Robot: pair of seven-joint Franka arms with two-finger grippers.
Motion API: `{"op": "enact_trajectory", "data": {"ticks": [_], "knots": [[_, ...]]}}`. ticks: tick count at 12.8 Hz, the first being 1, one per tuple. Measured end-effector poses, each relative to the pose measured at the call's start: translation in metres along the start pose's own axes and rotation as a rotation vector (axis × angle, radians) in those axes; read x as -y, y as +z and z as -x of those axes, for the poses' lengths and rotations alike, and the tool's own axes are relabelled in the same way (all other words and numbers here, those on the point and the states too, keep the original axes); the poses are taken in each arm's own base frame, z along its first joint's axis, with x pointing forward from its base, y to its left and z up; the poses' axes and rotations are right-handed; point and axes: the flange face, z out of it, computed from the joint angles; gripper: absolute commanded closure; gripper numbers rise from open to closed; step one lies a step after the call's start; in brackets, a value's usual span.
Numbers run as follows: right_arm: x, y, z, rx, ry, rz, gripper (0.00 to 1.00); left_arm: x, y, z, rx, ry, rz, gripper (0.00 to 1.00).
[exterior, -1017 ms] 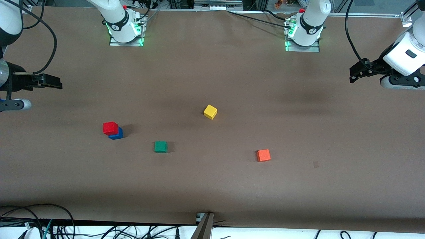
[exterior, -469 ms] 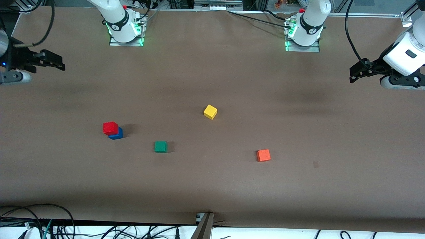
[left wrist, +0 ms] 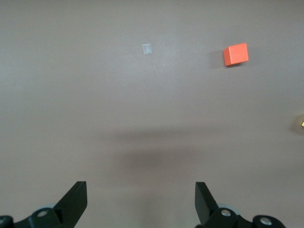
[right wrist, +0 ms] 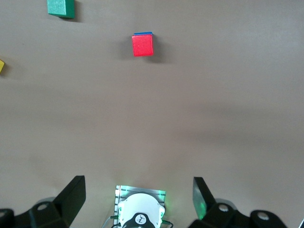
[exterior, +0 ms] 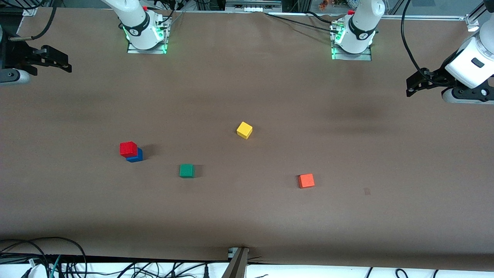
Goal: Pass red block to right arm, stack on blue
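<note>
The red block (exterior: pixel 128 148) sits on top of the blue cube (exterior: pixel 136 156), slightly offset, toward the right arm's end of the table. In the right wrist view the red block (right wrist: pixel 142 45) hides all but a thin edge of the blue cube (right wrist: pixel 142 33). My right gripper (exterior: pixel 66 61) is open and empty, in the air at the table's edge, well away from the stack; its own view shows it open (right wrist: pixel 137 183). My left gripper (exterior: pixel 409 88) is open and empty at the other end and waits; its own view shows it over bare table (left wrist: pixel 140 187).
A green cube (exterior: pixel 186 170), a yellow cube (exterior: pixel 244 130) and an orange cube (exterior: pixel 306 180) lie apart on the brown table (exterior: pixel 247 216). The arm bases (exterior: pixel 144 34) (exterior: pixel 353 38) stand along the table's edge farthest from the camera. A small pale patch (exterior: pixel 367 191) marks the table.
My right gripper has drawn away from the stack toward the arm bases' edge of the table. The red block stays on the blue cube. The left arm has not moved.
</note>
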Motion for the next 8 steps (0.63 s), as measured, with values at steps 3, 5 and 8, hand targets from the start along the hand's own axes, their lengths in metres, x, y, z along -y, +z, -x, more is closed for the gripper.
{"op": "enact_trajectory", "data": {"ticks": [3,5,8], "knots": [[0.0007,0.0015,0.0026,0.023,-0.001,0.01,0.0,-0.0004,0.0,0.0,0.0,0.001,0.0,0.0],[0.0003,0.0019,0.0031,0.028,0.0,0.013,0.0,-0.0006,0.0,0.0,0.0,0.001,0.0,0.0],[0.0002,-0.002,0.0018,0.024,0.002,0.017,0.0,-0.0009,0.0,0.0,0.0,0.002,0.0,0.0]]}}
